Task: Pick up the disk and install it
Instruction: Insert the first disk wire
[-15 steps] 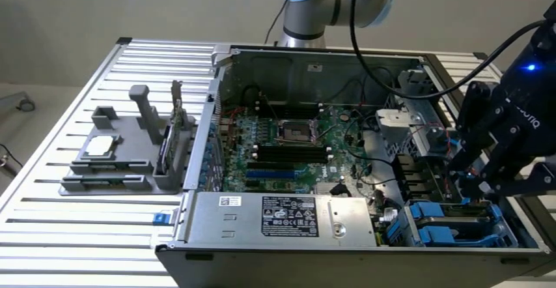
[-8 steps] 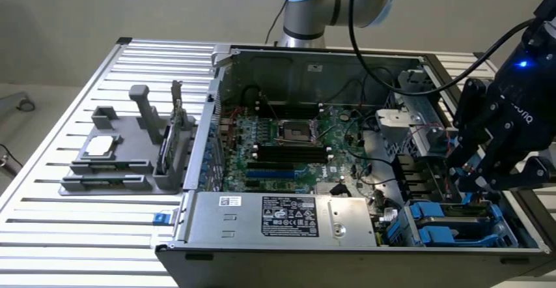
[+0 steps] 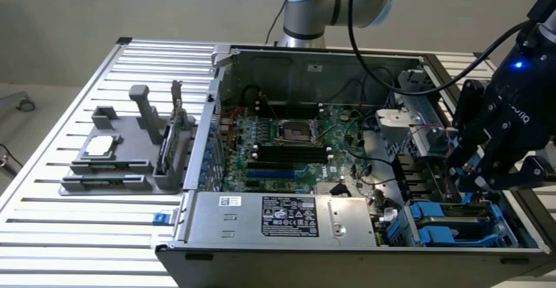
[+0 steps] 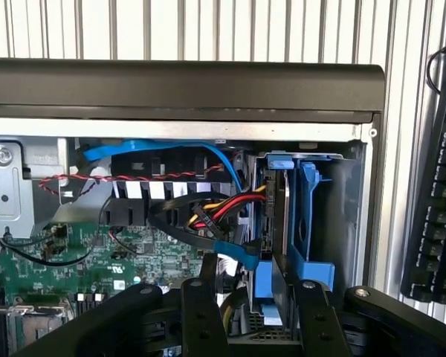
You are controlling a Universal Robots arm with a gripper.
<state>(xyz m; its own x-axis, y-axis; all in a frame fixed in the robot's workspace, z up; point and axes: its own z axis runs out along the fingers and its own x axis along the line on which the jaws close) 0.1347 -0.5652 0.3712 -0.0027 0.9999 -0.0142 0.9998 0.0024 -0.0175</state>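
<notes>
Evidently the tool [image 3: 486,171], fingers partly open and gripping nothing, hangs over the open computer case [image 3: 260,57] near the surface's corner, lined up above the disk [image 4: 297,216] standing upright in its blue-framed bay.

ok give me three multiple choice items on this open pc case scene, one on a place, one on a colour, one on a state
1. Where is the black robot gripper in the exterior view?
A. over the grey fixture on the table
B. over the open computer case's drive bay end, on that view's right
C. off the table

2. What colour is the plastic carrier frame standing in the drive bay?
A. blue
B. red
C. white

3. How do the gripper's jaws stand?
A. shut tight
B. open, nothing between them
C. clamped on a cable

Key: 1 B, it hangs above the blue bays by the case's right wall; 2 A, the wrist view shows blue plastic; 3 B, the fingers stand apart with only the case interior behind them.
</notes>
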